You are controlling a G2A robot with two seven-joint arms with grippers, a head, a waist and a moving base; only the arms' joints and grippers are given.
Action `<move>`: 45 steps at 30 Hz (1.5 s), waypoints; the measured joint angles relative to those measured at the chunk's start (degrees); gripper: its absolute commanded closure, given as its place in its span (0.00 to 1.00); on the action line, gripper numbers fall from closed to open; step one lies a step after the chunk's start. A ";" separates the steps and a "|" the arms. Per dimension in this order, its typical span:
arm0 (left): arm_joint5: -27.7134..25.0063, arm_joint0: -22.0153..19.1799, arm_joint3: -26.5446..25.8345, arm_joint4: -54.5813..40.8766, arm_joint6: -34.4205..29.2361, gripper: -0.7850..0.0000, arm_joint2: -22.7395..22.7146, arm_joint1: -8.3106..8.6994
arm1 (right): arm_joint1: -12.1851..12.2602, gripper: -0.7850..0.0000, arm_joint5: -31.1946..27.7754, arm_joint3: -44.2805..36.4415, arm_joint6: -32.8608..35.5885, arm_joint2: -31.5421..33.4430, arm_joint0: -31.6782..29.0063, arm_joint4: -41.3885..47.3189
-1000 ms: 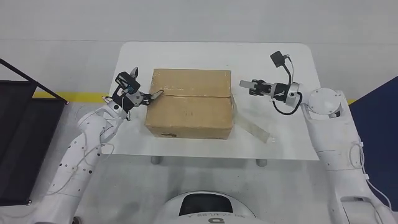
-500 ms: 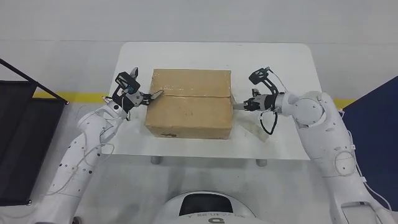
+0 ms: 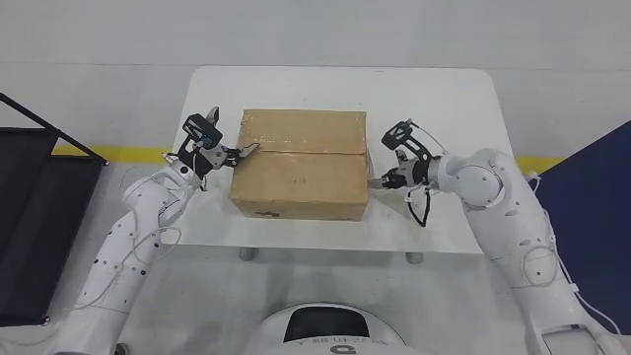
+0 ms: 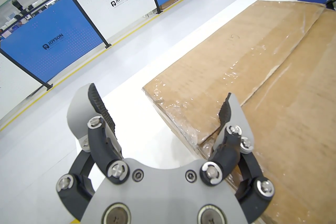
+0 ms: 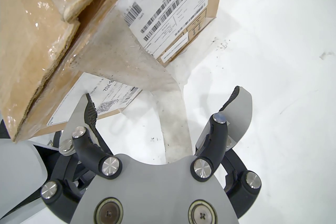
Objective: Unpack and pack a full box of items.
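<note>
A taped brown cardboard box (image 3: pixel 301 163) sits closed in the middle of the white table (image 3: pixel 434 108). My left gripper (image 3: pixel 240 153) is open at the box's left end, level with the top seam; in its wrist view one of its fingertips (image 4: pixel 227 109) rests at the box (image 4: pixel 249 64) edge. My right gripper (image 3: pixel 380 179) is open and low at the box's right end. A peeled strip of clear tape (image 5: pixel 147 70) hangs from the seam of the box (image 5: pixel 39 12) and runs down between the fingers of the right gripper (image 5: pixel 162 99). A white shipping label (image 5: pixel 178 7) covers that end.
Bare white tabletop (image 5: pixel 275 51) lies to the right of the box and along the far side. A black rack (image 3: pixel 30 207) stands on the floor left of the table. Blue and white partitions (image 4: pixel 78 25) stand farther off.
My right arm has swung in from beside the box, dropped and turned, bringing its open gripper to the box's right end over the tape strip. The left arm has kept still.
</note>
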 measured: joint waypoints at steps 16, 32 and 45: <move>0.00 0.00 0.00 0.00 0.00 0.00 0.00 0.00 | -1.40 0.00 12.52 3.65 -18.57 -2.09 1.77 2.99; 0.00 0.00 0.00 0.00 0.00 0.00 0.00 0.00 | -0.61 0.00 14.53 -1.15 -30.70 6.14 -5.62 8.51; 0.00 0.00 0.00 0.00 0.00 0.00 0.00 0.00 | 0.27 0.00 16.79 -4.67 -28.46 10.22 -9.20 5.59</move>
